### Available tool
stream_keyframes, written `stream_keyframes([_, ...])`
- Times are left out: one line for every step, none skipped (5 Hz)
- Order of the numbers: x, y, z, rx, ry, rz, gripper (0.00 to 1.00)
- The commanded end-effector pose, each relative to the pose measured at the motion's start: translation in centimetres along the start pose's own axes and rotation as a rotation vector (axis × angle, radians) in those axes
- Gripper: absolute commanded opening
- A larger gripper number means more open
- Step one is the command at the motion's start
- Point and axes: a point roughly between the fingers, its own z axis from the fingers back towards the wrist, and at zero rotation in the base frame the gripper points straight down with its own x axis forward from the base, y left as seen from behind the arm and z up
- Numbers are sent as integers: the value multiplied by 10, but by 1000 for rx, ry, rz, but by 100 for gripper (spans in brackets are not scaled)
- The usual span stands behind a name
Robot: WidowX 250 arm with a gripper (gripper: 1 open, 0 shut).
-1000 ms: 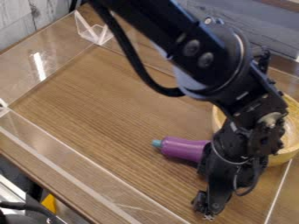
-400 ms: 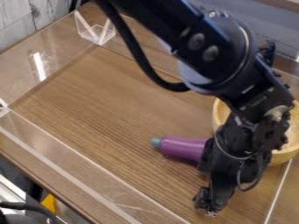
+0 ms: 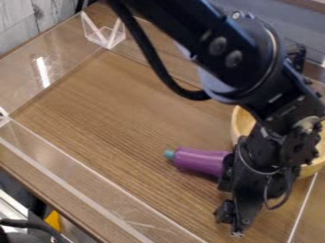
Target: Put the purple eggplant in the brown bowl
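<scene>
A single fixed camera stands above and beside the wooden table [image 3: 102, 123], angled steeply downward across its surface. It sits close, so the black arm [image 3: 216, 57] fills the upper right. No second view exists.

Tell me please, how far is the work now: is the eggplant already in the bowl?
Not yet. Done: the arm is down at the purple eggplant, with the gripper low over the table by its right end. In hand: the grasp itself; whether the fingers are closed on it cannot be seen, because the arm hides that end. Left: lifting it and placing it in the brown bowl, which stands just behind.
</scene>
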Motion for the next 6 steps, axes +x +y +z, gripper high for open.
stream_keyframes([5,2,16,39,-53,8,0])
stream_keyframes([6,2,11,38,-55,19,0])
stream_keyframes([8,2,6,36,-57,30,0])
stream_keyframes([-1,5,15,38,-60,22,0])
stream_keyframes([-10,7,25,39,-68,17,0])
stream_keyframes([-17,18,31,44,-77,4,0])
